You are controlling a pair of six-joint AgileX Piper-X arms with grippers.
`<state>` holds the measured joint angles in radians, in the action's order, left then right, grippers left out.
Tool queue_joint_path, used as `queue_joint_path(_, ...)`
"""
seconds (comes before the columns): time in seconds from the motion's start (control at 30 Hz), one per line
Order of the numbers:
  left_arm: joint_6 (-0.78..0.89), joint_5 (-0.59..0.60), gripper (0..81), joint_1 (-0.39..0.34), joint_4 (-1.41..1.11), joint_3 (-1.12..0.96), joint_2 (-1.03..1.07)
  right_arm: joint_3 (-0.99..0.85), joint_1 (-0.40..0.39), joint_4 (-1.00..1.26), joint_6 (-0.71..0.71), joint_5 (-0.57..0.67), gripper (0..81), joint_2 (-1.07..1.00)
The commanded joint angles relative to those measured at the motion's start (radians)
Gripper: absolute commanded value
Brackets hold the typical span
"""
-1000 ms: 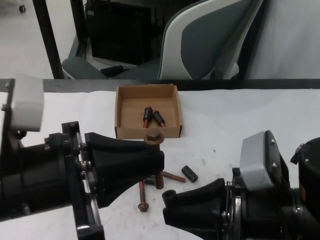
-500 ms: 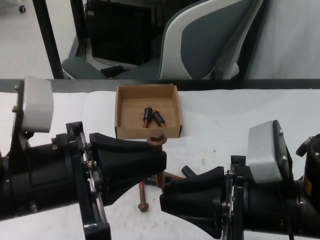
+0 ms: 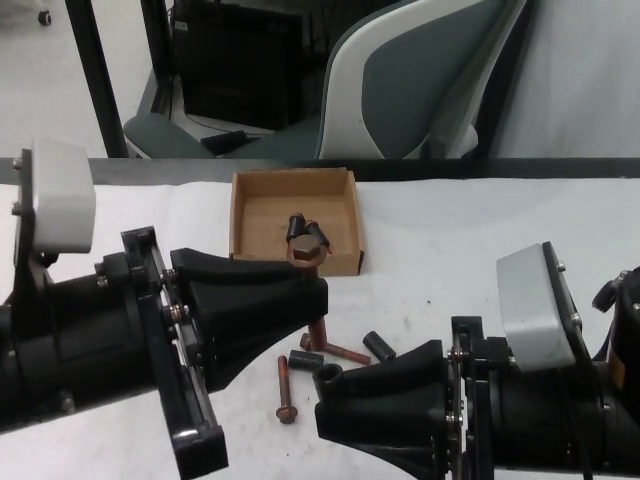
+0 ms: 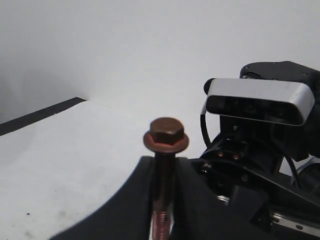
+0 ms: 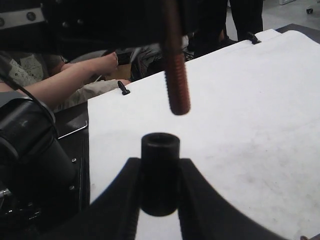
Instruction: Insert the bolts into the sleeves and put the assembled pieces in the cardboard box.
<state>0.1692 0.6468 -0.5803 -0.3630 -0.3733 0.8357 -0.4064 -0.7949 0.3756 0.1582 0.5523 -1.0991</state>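
I see the left fingers (image 4: pixel 140 182) clamped on an upright bolt (image 4: pixel 166 137), head up; right fingers (image 5: pixel 126 182) hold a sleeve (image 5: pixel 160 150) upright, just below its tip.

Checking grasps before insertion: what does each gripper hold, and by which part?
Left gripper: the bolt, by its shank below the head. Right gripper: the sleeve, by its sides.

a white table (image 3: pixel 450 250) has a dark far edge. past it stands a grey and white chair (image 3: pixel 420 80). left of the chair is a black cupboard (image 3: pixel 240 60). a black post (image 3: pixel 95 75) stands far left on a pale floor (image 3: pixel 40 100).
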Motion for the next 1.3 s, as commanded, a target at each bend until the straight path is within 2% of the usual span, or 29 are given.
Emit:
queue_joint_path(0.0,0.014,0.013,0.8,0.001,-0.037,0.000,0.000,-0.016,-0.003,0.041,-0.001,0.014,0.2,0.002)
queue_joint_path(0.57,0.098,0.071,0.8,0.001,-0.037,0.000,0.000,-0.016,-0.003,0.065,-0.001,0.007,0.2,0.002)
queue_joint_path(0.77,0.101,0.081,0.8,0.001,-0.037,0.000,0.000,-0.016,-0.003,0.065,-0.007,-0.059,0.2,0.002)
queue_joint_path(1.27,0.133,0.120,0.8,0.001,0.044,0.000,0.000,-0.016,-0.003,0.065,-0.007,-0.065,0.2,0.002)
